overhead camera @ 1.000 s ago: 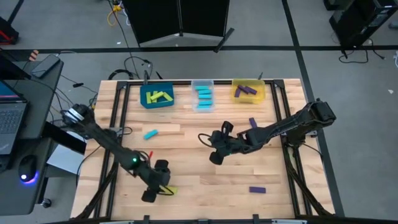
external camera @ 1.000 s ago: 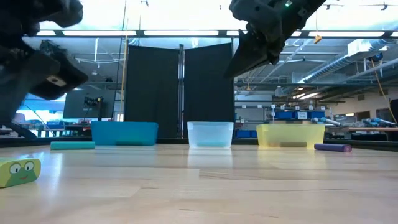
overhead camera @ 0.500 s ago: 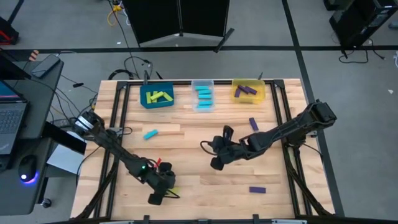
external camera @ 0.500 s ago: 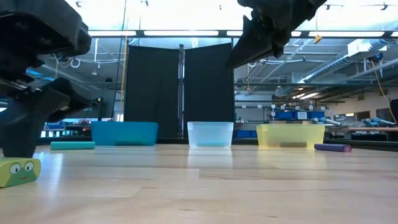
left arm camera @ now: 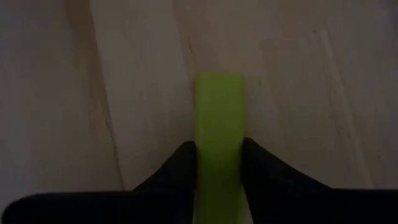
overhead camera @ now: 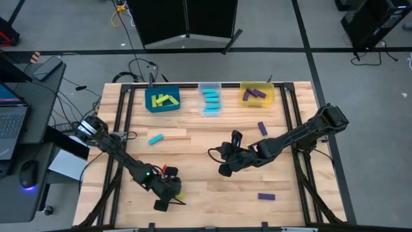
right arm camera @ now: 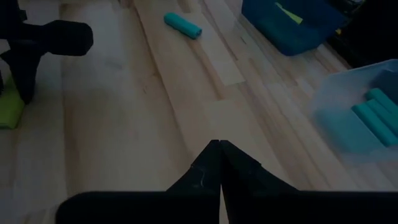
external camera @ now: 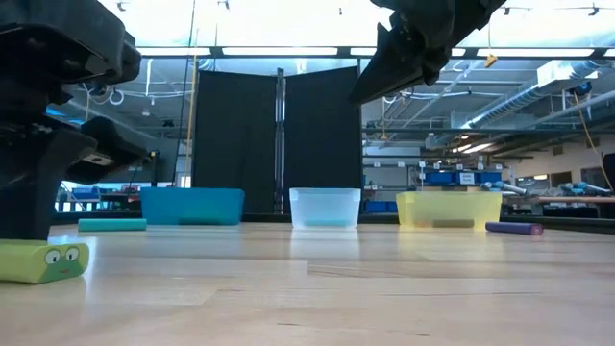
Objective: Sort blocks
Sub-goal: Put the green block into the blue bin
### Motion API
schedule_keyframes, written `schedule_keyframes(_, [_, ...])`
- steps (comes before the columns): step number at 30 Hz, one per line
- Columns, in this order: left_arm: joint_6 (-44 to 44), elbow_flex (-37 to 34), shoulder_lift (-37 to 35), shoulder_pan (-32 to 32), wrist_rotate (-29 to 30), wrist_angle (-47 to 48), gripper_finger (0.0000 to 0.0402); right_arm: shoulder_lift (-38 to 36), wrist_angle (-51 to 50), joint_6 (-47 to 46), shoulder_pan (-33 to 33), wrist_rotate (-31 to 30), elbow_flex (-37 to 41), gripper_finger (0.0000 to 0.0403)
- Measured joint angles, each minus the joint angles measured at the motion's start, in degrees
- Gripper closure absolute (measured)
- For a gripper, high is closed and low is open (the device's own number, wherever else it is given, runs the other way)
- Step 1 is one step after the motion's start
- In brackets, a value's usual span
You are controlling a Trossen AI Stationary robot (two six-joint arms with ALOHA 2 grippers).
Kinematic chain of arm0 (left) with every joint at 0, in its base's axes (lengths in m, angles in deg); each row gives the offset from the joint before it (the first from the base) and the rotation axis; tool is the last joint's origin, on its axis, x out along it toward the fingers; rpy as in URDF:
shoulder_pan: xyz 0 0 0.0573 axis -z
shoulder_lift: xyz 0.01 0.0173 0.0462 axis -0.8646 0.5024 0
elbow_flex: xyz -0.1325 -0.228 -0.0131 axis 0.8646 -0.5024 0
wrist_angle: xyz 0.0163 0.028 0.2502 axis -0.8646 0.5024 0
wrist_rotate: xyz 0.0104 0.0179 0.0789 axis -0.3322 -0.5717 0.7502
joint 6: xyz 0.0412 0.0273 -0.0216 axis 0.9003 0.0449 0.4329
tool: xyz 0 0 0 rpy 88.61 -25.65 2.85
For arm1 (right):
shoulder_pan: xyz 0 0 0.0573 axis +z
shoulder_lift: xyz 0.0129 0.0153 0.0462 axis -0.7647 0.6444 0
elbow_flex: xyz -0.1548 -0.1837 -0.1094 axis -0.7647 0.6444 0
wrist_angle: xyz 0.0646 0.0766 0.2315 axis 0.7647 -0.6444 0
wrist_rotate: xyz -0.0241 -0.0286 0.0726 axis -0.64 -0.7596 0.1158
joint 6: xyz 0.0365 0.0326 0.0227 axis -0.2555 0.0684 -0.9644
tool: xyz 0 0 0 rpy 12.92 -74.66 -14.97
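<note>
A lime green block (overhead camera: 176, 195) lies flat on the table near its near-left part. One end of it bears a printed face (external camera: 61, 258). My left gripper (overhead camera: 166, 195) stands over it, fingers down on either side (left arm camera: 219, 149). My right gripper (overhead camera: 224, 169) hangs shut above the table's middle (right arm camera: 219, 149), high in the low view (external camera: 384, 77), touching nothing. Loose on the wood lie a cyan block (overhead camera: 155, 138) and two purple blocks (overhead camera: 262, 128) (overhead camera: 266, 196). My left gripper pinches the lime green block between its two fingers (left arm camera: 183, 163), one on each long side (left arm camera: 219, 127), the fingers across the block's width. It comes from above, pointing down. The block lies flat on the table, its face end (external camera: 61, 258) sticking out past the fingers.
Three bins stand in a row at the far edge: blue (overhead camera: 149, 103) with lime blocks, clear (overhead camera: 201, 87) with cyan blocks, yellow (overhead camera: 269, 98) with purple blocks. Bare wood lies between the two arms.
My left gripper has come down over the lime green block, its fingers now reaching the table beside it. The block has slid a little along the table. My right gripper has drifted slightly toward the near edge, still shut.
</note>
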Motion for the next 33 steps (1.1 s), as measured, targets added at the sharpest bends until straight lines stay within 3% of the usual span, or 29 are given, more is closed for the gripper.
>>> schedule_keyframes(4, [0.46,0.22,-0.77,-0.63,1.01,1.24,0.0298,0.0,-0.16,0.52,-0.04,-0.01,0.0,0.0389])
schedule_keyframes(8, [4.36,4.06,-2.21,-2.66,7.34,12.7,0.0298,0.02,-0.75,0.51,-0.04,-0.01,0.0,0.0391])
schedule_keyframes(12, [7.7,8.09,-4.98,-7.67,11.89,23.03,0.0298,0.02,-1.02,0.08,-0.08,0.25,0.0,0.039])
schedule_keyframes(14, [9.65,8.33,-6.42,-11.46,12.36,23.93,0.0298,0.02,-1.32,0.0,-0.09,0.31,0.0,0.039])
schedule_keyframes(19, [14.14,8.45,-12.33,-23.41,12.25,26.5,0.0298,0.04,-2.75,-0.41,-0.09,0.38,0.0,0.039])
schedule_keyframes(27, [19.26,8.46,-22.11,-47.72,12.23,28.45,0.0298,0.04,-4.35,-0.35,-0.47,0.44,0.0,0.039])
schedule_keyframes(33, [24.56,8.46,-21.42,-65.2,10.82,27.69,0.0298,0.04,-4.78,0.55,-2.55,0.64,0.0,0.0391])
